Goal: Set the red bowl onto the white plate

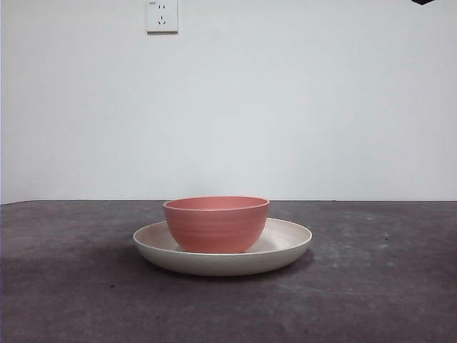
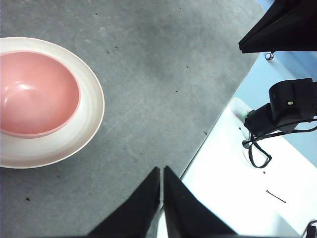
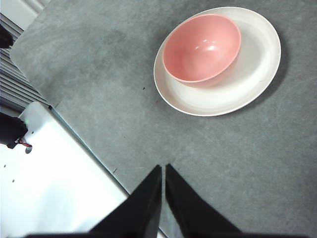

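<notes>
The red bowl (image 1: 216,223) stands upright inside the white plate (image 1: 289,246) at the middle of the dark table. Both also show in the left wrist view, bowl (image 2: 34,91) on plate (image 2: 89,111), and in the right wrist view, bowl (image 3: 200,47) on plate (image 3: 247,74). My left gripper (image 2: 162,171) is shut and empty, high above the table edge, well away from the plate. My right gripper (image 3: 163,168) is shut and empty, also raised and apart from the plate. One arm shows only as a black tip (image 1: 423,2) at the top corner of the front view.
A white wall with a socket (image 1: 162,16) stands behind the table. The grey table surface (image 3: 99,74) ends at a white base (image 3: 54,168) beside each arm. A black device with cables (image 2: 282,111) sits on the white base in the left wrist view.
</notes>
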Available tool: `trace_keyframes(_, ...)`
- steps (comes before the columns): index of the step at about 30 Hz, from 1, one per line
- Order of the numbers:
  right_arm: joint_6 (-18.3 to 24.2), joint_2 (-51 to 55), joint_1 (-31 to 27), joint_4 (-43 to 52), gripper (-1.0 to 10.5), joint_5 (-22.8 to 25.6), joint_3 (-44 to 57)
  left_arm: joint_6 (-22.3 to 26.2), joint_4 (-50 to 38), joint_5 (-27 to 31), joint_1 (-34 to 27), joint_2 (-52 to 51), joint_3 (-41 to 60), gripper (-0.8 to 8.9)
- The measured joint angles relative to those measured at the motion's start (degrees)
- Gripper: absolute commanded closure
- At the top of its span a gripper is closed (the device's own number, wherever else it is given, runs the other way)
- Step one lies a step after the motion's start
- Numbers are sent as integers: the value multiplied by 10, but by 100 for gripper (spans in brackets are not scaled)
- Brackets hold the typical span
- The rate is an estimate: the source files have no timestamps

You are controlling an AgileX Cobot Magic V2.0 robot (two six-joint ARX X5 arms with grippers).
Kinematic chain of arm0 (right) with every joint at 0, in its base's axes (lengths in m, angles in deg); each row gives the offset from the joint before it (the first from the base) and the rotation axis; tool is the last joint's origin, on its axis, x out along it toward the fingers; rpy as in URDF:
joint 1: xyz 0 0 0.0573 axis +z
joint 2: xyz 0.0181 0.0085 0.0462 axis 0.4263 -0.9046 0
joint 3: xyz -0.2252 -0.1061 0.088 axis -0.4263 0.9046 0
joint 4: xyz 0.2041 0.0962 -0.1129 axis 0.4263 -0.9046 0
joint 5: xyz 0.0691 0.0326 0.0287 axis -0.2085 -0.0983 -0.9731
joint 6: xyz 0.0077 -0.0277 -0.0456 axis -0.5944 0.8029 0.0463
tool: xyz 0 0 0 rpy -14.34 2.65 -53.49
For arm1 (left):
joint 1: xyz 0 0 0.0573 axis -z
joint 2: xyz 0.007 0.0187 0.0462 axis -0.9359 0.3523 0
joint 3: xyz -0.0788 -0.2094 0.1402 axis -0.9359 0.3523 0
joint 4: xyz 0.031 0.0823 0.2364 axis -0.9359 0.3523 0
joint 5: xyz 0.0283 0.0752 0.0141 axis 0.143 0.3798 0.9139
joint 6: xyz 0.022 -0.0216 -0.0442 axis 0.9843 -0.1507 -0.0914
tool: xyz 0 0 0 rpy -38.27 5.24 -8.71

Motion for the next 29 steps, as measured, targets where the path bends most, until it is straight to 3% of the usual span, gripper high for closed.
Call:
trace_keyframes(5,0,0,0,0,940,0,0,28,-14,23,-13,-12,2,805)
trace_keyframes(10,0,0,0,0,940,0,0,66,-160,114,-83,-69,3,805)
trace_keyframes(15,0,0,0,0,940,0,0,93,-277,152,-181,-132,16,805)
trace_keyframes(22,0,0,0,0,940,0,0,102,-381,241,-315,-265,161,805)
trace_keyframes(29,0,0,0,0,940,0,0,105,-400,263,-367,-393,330,805)
